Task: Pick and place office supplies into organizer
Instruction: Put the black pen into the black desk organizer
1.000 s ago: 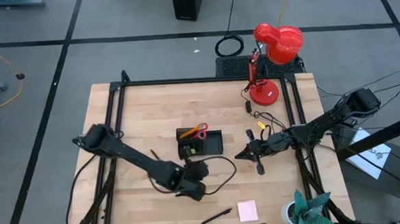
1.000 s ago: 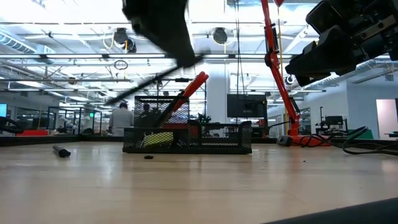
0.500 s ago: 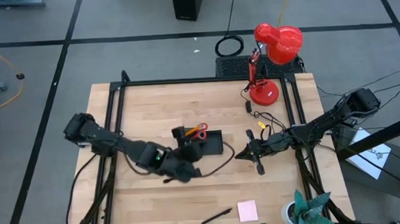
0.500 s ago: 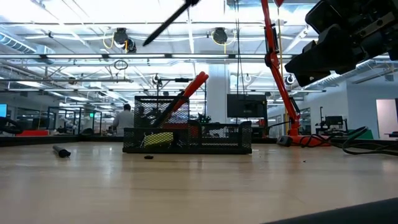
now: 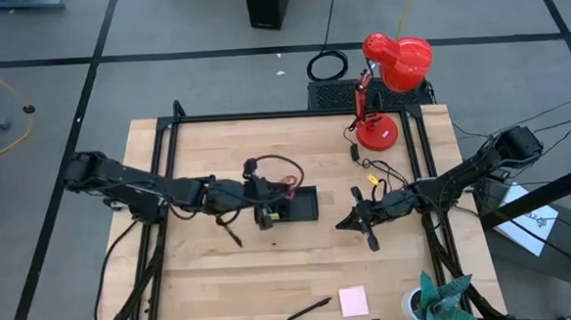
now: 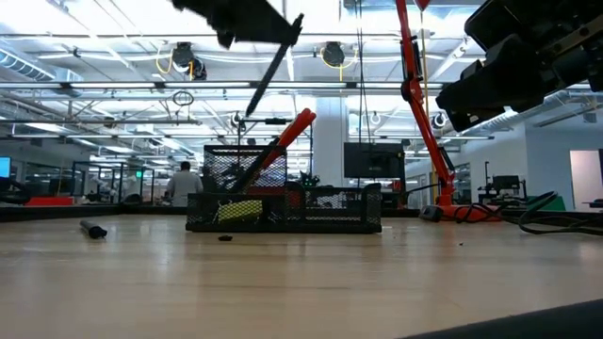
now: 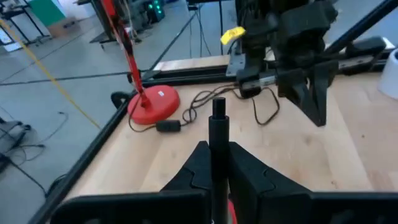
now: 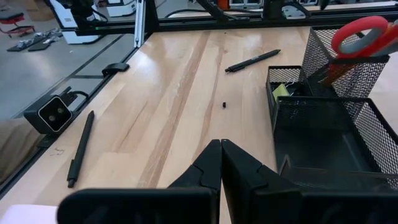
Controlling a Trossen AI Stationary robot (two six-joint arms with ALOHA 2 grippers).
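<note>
Left gripper [image 7: 214,163] pinching black pen [image 6: 268,80], swung from near worktop edge to above organizer [image 5: 286,205] | drop pending | right gripper [image 8: 219,163] pressed together, idle right-centre.

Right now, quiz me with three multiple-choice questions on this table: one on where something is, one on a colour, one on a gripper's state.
1. Where is the pink sticky-note pad? A in the organizer; B on the table, outside it; C in the air, gripped.
2. What colour are the handles of the scissors? A red; B blue; C black.
3. What is the left gripper doing? A open, empty; B shut on a black pen; C shut on the scissors.

Answers: B, the pad lies flat near the table's front edge. A, red handles stick up from the organizer. B, its fingers clamp the pen's shaft.
</note>
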